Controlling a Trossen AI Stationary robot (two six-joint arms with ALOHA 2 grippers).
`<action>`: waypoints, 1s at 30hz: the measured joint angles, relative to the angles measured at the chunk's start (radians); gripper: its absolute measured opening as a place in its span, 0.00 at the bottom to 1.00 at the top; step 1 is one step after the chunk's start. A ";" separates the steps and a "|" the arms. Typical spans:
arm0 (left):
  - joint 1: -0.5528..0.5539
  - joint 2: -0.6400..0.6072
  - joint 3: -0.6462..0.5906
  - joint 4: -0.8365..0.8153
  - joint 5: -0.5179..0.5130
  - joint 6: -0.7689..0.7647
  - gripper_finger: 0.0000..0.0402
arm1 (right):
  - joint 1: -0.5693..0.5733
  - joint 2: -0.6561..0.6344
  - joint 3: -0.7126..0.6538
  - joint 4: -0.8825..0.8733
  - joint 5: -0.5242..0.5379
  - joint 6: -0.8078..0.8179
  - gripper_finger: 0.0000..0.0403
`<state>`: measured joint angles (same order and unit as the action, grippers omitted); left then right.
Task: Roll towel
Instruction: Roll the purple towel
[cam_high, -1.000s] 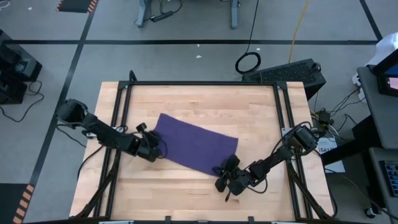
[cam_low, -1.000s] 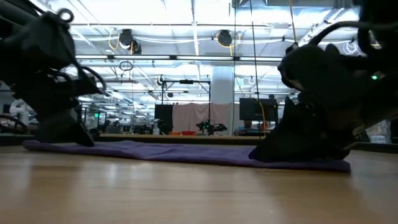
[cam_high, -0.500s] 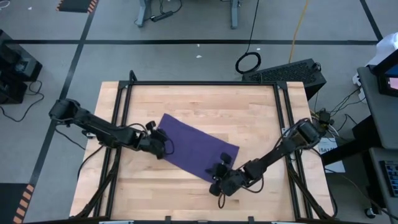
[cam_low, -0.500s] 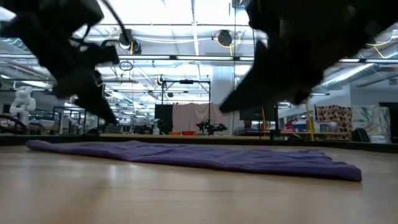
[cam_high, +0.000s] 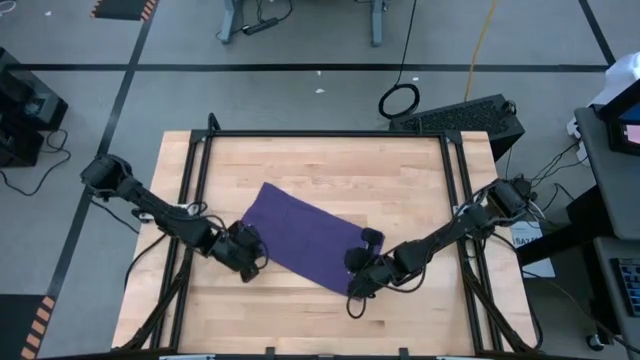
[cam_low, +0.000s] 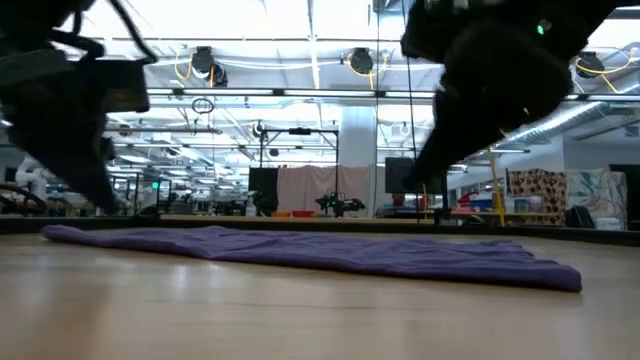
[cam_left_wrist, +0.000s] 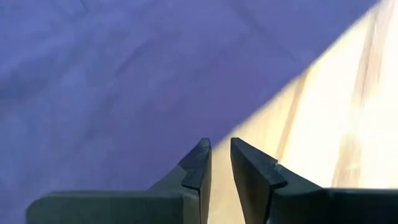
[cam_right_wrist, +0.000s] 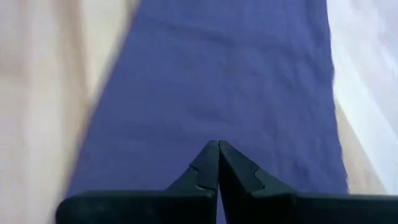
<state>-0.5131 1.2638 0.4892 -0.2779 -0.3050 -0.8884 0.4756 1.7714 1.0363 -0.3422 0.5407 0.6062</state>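
Towel (cam_high: 305, 238): flat, unrolled.
Left gripper (cam_left_wrist: 220, 163): narrow gap, empty; I'd pinch that edge squarely.
Right gripper (cam_right_wrist: 218, 163): closed, empty, above cloth.

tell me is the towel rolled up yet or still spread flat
Spread flat: the towel lies as one thin purple sheet on the table, with no rolled edge in the low view.

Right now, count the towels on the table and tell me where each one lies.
1. The purple towel lies flat and unrolled, slantwise across the middle of the wooden table, between the two arms. No other towel shows.
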 joint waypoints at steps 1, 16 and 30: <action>-0.010 0.009 -0.004 -0.005 0.000 -0.007 0.17 | -0.006 0.000 0.000 -0.024 -0.012 0.020 0.00; 0.058 0.153 -0.002 -0.059 -0.133 0.160 0.17 | 0.091 0.020 -0.069 -0.021 -0.047 0.404 0.00; 0.328 0.157 -0.008 -0.043 -0.277 0.581 0.17 | 0.177 0.158 -0.069 0.251 0.032 0.577 0.00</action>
<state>-0.1846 1.4204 0.4816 -0.3205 -0.5815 -0.3078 0.6522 1.9295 0.9675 -0.0911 0.5723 1.1833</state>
